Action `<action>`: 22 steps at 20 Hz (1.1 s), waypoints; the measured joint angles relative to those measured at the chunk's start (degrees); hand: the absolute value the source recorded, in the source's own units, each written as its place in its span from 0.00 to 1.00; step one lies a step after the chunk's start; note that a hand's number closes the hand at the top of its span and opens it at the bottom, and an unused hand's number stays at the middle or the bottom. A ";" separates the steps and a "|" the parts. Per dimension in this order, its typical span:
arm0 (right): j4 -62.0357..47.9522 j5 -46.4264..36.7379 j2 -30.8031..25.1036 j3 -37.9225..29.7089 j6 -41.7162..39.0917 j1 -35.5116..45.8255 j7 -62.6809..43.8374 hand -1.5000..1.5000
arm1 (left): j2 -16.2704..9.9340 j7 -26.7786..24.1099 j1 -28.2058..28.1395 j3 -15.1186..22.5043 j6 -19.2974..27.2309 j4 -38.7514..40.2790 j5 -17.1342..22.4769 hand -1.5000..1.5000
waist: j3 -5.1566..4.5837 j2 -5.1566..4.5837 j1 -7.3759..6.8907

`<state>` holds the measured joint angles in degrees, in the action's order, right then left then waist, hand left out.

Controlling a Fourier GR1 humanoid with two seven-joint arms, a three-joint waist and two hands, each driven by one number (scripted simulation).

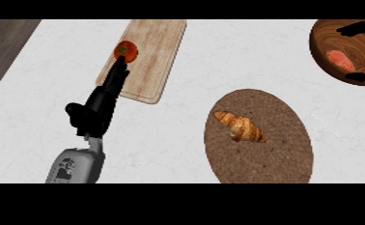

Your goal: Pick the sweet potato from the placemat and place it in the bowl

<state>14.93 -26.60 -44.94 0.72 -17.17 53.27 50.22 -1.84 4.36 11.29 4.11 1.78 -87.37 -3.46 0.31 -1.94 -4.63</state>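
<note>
I can read no text, label, brand, number or sign anywhere in my view of the table or on the things it carries.

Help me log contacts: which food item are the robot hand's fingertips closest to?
The tomato on the cutting board; the left robot hand reaches it, unlike the croissant on the placemat.

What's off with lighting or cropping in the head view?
Head view: even light, no glare on the counter; wooden bowl cut by the right edge, darker inside; no clear shadow under the left hand on the cutting board.
</note>
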 measured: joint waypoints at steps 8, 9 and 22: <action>-3.58 7.00 -0.53 -6.34 -3.01 3.56 0.14 0.00 | -0.06 1.35 -0.38 0.03 0.31 -1.56 -0.10 0.50 | 0.05 0.24 0.27; -4.02 7.98 -1.04 -7.24 -3.78 4.15 -0.32 0.00 | -0.01 1.23 -0.24 -0.13 0.36 -1.23 -0.04 0.50 | 0.05 0.20 0.40; -7.85 15.03 -7.36 -12.86 -15.91 5.08 -10.24 0.00 | -0.24 0.39 -0.37 -0.86 0.41 -0.51 0.08 0.50 | 0.21 -0.08 0.83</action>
<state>7.07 -11.57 -52.30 -12.14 -33.09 58.34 39.98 -2.08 4.75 10.93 3.25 2.18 -87.88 -3.38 0.53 -2.03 -3.80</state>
